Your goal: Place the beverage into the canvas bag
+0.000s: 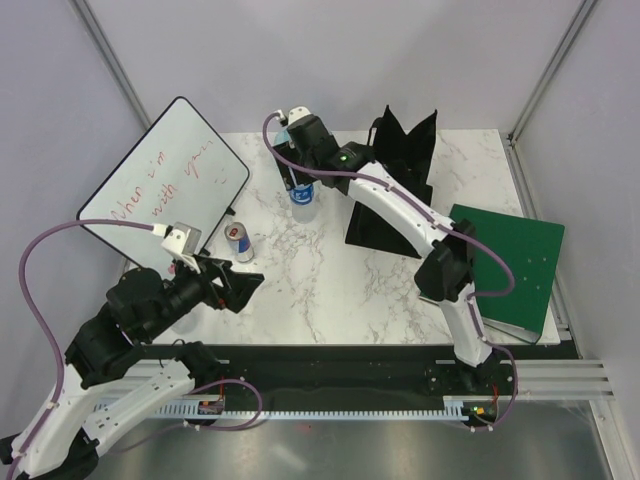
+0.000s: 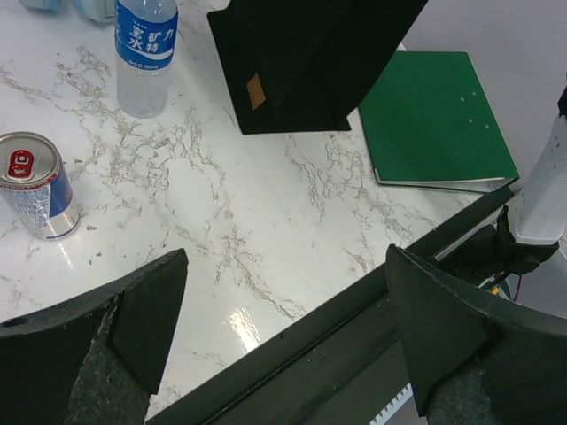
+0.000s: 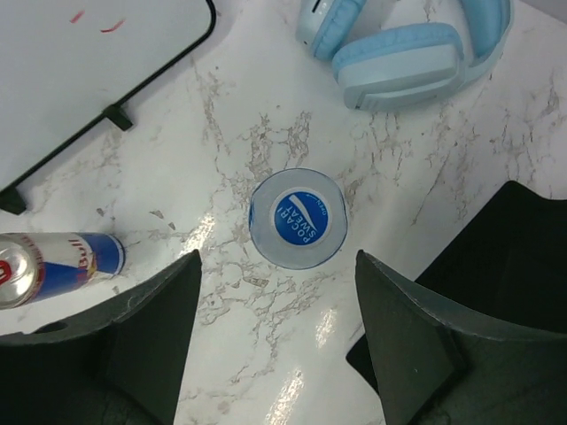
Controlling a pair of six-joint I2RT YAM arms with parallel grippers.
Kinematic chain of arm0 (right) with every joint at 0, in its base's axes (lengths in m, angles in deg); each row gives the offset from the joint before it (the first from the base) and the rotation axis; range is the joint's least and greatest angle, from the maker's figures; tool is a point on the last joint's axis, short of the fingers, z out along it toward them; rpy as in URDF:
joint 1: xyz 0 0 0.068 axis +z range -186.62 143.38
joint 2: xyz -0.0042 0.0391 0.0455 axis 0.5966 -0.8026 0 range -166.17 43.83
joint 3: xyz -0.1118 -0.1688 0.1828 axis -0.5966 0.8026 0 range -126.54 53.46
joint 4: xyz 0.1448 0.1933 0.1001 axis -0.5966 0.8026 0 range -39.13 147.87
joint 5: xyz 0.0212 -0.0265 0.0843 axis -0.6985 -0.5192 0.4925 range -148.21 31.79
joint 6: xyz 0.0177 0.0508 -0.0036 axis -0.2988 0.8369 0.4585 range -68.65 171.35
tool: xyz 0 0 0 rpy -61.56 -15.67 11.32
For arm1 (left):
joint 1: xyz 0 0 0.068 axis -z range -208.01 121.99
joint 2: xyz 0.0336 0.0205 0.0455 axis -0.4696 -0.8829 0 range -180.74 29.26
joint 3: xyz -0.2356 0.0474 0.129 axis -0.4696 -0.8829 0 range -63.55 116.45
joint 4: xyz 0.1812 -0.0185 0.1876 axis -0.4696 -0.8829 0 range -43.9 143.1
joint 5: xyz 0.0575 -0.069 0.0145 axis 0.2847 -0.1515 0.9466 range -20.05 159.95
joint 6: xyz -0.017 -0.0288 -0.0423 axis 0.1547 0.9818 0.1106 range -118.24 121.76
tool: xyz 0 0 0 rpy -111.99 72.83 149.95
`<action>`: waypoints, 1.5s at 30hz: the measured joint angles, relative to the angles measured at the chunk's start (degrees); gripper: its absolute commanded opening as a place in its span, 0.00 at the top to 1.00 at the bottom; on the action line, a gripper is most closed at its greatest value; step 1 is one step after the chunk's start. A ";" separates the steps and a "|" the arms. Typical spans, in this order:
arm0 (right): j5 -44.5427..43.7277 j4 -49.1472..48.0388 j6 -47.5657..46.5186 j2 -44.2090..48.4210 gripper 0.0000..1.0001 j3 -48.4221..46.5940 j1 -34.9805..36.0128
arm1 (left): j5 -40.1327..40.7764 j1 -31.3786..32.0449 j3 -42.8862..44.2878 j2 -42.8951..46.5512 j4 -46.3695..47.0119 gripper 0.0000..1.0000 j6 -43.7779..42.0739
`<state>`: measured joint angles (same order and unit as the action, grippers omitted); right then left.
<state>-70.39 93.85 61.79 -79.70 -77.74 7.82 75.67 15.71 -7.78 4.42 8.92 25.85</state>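
A clear beverage bottle [image 1: 303, 197] with a blue label stands upright at the back of the marble table. Seen from above, its blue cap [image 3: 297, 219] lies just ahead of my right gripper [image 3: 277, 292], which hovers over it, open and empty. A silver and blue can [image 1: 238, 242] stands left of the bottle, and the can [image 3: 53, 266] sits beside my right gripper's left finger. The black canvas bag [image 1: 395, 180] stands right of the bottle. My left gripper [image 2: 288, 328] hangs wide open over the near table edge, holding nothing, with the can [image 2: 35, 186] and bottle [image 2: 144, 53] ahead.
A whiteboard [image 1: 165, 180] with red writing leans at the back left. Light blue headphones [image 3: 407, 44] lie behind the bottle. A green book [image 1: 510, 270] lies at the right edge. The black front rail [image 2: 354, 328] runs under my left gripper.
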 measured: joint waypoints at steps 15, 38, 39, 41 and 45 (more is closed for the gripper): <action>-3.39 -2.25 -3.04 -8.52 0.20 -0.22 -0.15 | 1.49 0.00 0.00 0.11 -0.07 0.00 -0.76; -3.30 -3.02 -3.82 -11.50 1.00 -0.11 -0.24 | 1.73 0.00 0.00 0.11 -0.07 0.00 -1.01; -2.75 -2.58 -3.80 -11.08 1.00 0.22 -0.26 | 1.73 0.00 0.00 0.11 -0.07 0.00 -1.01; -1.99 -1.38 -3.80 -10.08 1.00 0.94 -0.26 | 1.73 0.00 0.00 0.11 -0.07 0.00 -1.01; -0.09 1.46 -3.23 -6.36 1.00 2.19 -0.24 | 1.70 0.00 0.00 0.11 -0.07 0.00 -0.98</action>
<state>-70.48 95.31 58.55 -86.06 -75.55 7.58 77.37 15.71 -7.78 4.53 8.85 24.87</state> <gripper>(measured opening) 0.705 0.995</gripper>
